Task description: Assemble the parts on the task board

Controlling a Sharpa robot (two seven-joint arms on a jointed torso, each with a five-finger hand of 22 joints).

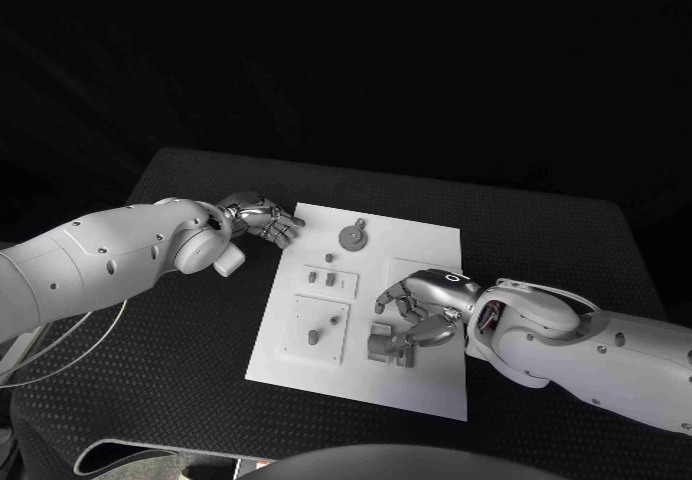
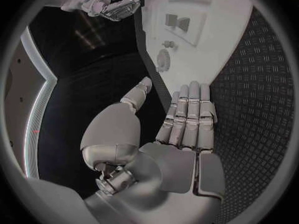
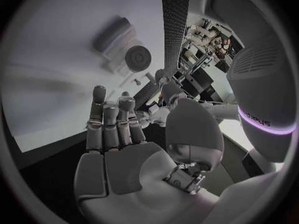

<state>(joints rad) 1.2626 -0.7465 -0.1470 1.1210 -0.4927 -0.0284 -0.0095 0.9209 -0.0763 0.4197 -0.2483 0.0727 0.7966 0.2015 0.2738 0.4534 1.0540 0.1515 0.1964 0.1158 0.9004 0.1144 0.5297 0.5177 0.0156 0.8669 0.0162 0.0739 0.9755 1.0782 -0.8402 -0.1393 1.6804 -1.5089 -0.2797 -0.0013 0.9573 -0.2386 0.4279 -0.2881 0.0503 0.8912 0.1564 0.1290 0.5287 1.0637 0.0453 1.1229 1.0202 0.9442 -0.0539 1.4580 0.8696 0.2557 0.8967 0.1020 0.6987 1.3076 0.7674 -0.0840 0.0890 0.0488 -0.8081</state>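
The white task board lies in the middle of the black table. A round gear-like part sits near its far edge, two small parts stand mid-board, and a grey block stands near the front. My right hand hovers just over that block, fingers curved and apart; the right wrist view shows its fingers with nothing between them. My left hand rests at the board's far left corner with fingers straight, thumb apart, holding nothing, and the gear-like part just beyond them.
A square plate with a small peg sits on the board's left half. Bare textured black table surrounds the board. A loose cable hangs off the table's left side.
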